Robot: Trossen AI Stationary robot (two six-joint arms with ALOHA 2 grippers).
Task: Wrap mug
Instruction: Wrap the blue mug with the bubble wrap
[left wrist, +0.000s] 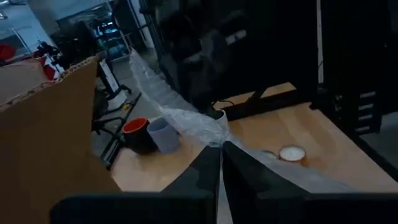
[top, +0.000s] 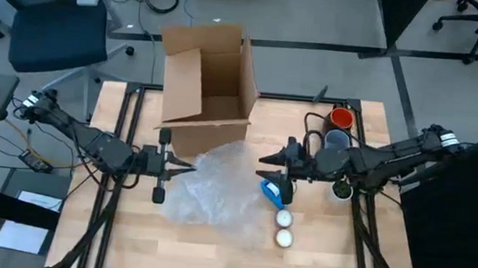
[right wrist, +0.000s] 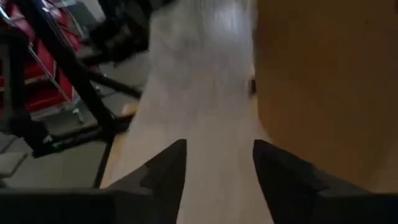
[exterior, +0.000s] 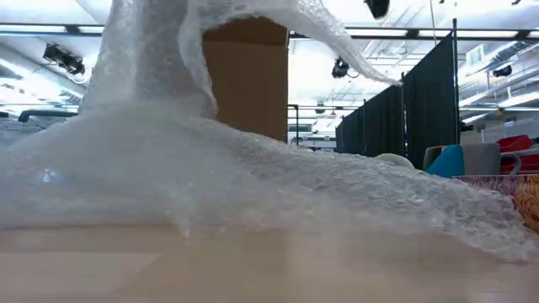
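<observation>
the bubble wrap [exterior: 253, 185] fills the low view, heaped on the table [top: 211, 246] and drawn up into a peak, which suggests a corner is being lifted so the sheet can be spread or pulled over something. from above, that sheet [top: 216, 185] lies in the middle of the table with the left gripper [top: 184, 169] at its edge; the left wrist view shows its fingers [left wrist: 239, 171] pressed together on a fold of the wrap, so it looks clenched on the sheet to keep hold of it. the right gripper [top: 273, 159] hovers over the other side of the sheet, jaws apart and nothing between them in its own wrist view, probably ready to take a second corner or fetch a mug. just past the wrap lie a blue tape holder [top: 274, 191] and two small white-topped containers [top: 284, 227]. farther off, at the right back corner, stand a grey mug [top: 337, 141] and a red mug [top: 341, 119], both apart from the wrap, so no mug is wrapped yet. behind stands the open cardboard box [top: 207, 78], likely meant for the finished parcel
</observation>
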